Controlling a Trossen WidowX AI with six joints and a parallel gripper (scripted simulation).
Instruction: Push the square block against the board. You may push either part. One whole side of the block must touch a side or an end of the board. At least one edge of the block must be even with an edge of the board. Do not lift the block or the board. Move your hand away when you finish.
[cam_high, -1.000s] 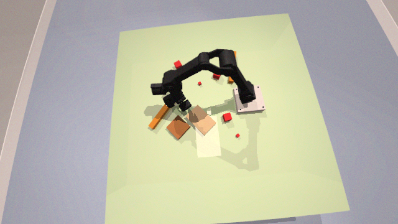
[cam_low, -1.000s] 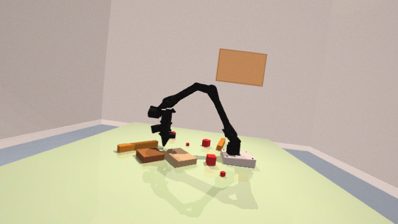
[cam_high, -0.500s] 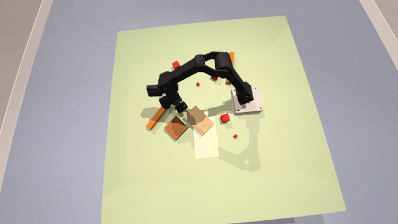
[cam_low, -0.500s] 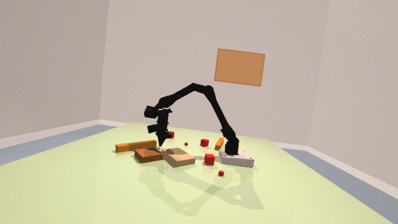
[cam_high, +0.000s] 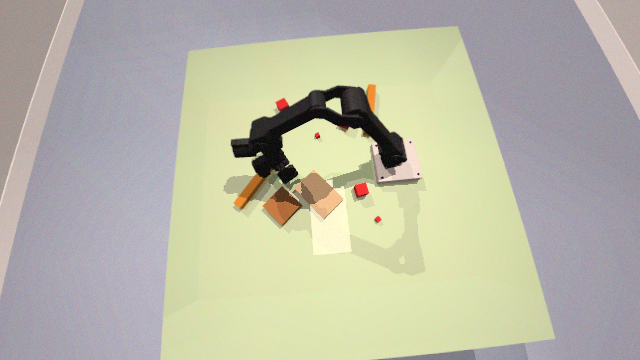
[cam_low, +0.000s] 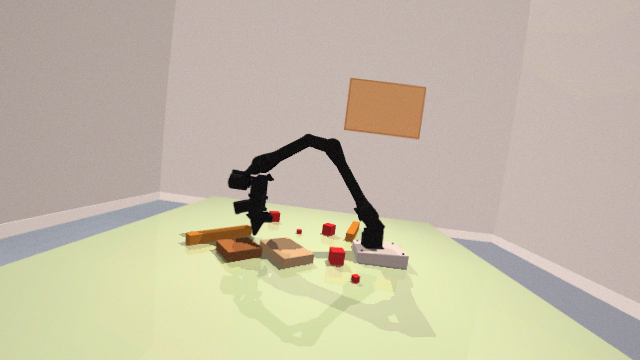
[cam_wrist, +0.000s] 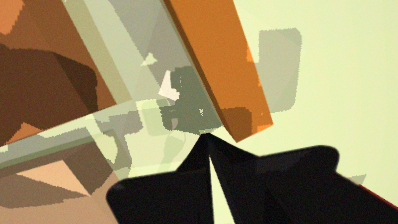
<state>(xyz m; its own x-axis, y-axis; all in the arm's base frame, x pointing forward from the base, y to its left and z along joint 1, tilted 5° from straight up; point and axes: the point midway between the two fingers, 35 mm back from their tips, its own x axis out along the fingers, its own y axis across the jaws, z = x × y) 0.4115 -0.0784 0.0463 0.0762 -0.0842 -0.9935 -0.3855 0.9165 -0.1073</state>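
Note:
The square block is brown and lies flat. The tan board lies flat beside it, on the side toward the robot's base. A narrow strip of table shows between their facing sides in the wrist view, so they are apart there. My gripper is shut and empty. It points down above the table, behind the block in the exterior view, near the end of an orange bar. Its fingertips are partly hidden in the top view.
The orange bar lies close beyond the block. Another orange bar lies behind the arm. A red cube sits between board and base. Several other red cubes lie around. A pale rectangle adjoins the board.

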